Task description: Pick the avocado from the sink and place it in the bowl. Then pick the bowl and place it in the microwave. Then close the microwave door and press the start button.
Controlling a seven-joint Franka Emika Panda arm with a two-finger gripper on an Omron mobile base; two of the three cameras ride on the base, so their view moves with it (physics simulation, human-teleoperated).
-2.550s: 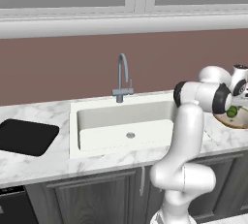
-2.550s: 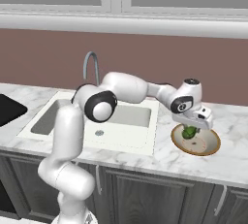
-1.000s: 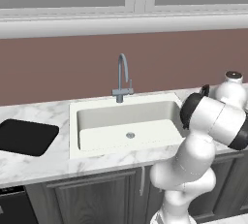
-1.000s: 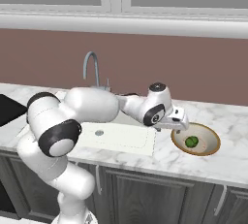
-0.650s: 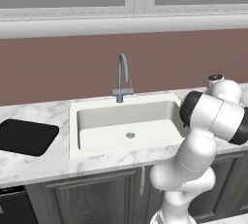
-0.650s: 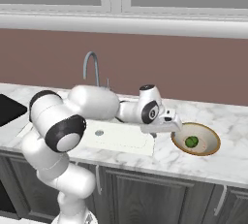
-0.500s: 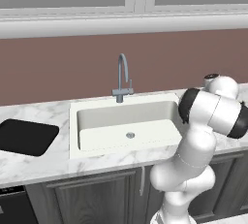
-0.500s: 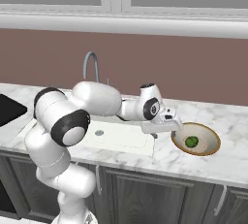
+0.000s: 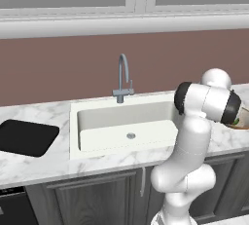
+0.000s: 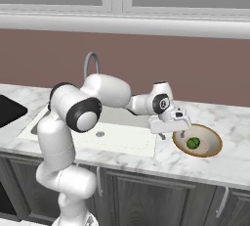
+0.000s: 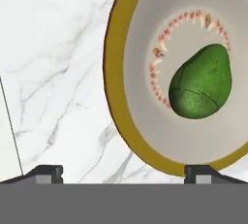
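Observation:
The dark-green avocado (image 11: 201,85) (image 10: 193,143) lies inside the tan-rimmed bowl (image 11: 114,68) (image 10: 212,150), which stands on the marble counter to the right of the sink (image 10: 122,142) (image 9: 97,121). My gripper (image 10: 174,130) (image 11: 123,172) is open, low at the bowl's left side. In the hand view its right fingertip overlaps the near rim, the left one is over bare counter, and they hold nothing. In the left base view my own arm covers the bowl except a sliver (image 9: 241,121). The microwave and its door are out of view.
A grey gooseneck faucet (image 9: 122,75) (image 10: 90,66) rises behind the basin, with the drain (image 9: 130,135) at its bottom. A black cooktop (image 9: 24,137) lies at the far left. Dark cabinet fronts (image 10: 146,195) run under the counter.
The avocado, held over the bowl earlier, has been let go and rests in it. The hand has moved left from over the bowl, and the elbow has swung across.

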